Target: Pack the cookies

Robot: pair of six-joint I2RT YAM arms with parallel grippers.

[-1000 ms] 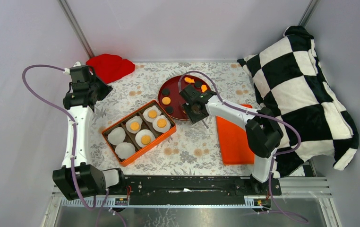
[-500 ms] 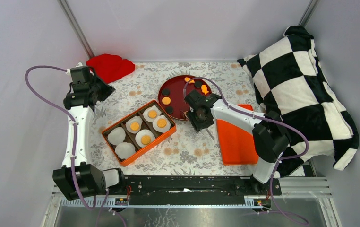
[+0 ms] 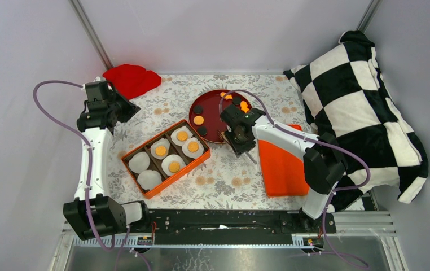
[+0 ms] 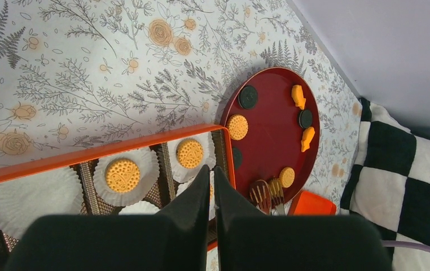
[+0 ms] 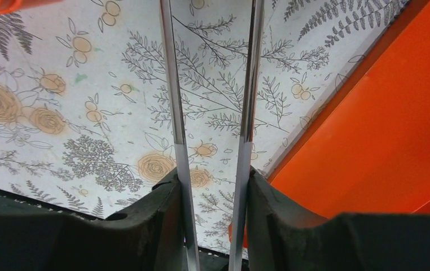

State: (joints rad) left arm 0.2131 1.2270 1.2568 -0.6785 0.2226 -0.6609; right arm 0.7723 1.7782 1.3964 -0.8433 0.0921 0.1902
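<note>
Several round orange-yellow cookies sit in white liners in the orange tin [image 3: 171,179]; one is in the middle of the tin [image 3: 161,150] and also shows in the left wrist view [image 4: 122,175]. More cookies [image 3: 198,120] lie on the red plate [image 3: 213,107], with dark discs and orange fish shapes. My right gripper [image 3: 239,137] [image 5: 213,175] is shut on metal tongs [image 5: 170,84]. Their tips [image 4: 266,195] rest at the plate's near rim beside a cookie [image 4: 286,176]. My left gripper [image 3: 123,108] [image 4: 211,175] is shut and empty, high above the tin's far left.
Two liners [image 3: 139,162] in the tin hold nothing. The orange lid [image 3: 280,169] lies right of the tongs. A red cloth [image 3: 131,79] is at the back left. A checked pillow [image 3: 365,107] fills the right side.
My right gripper with the tongs has drawn back from the plate toward the lid and near side. My left arm has shifted slightly right.
</note>
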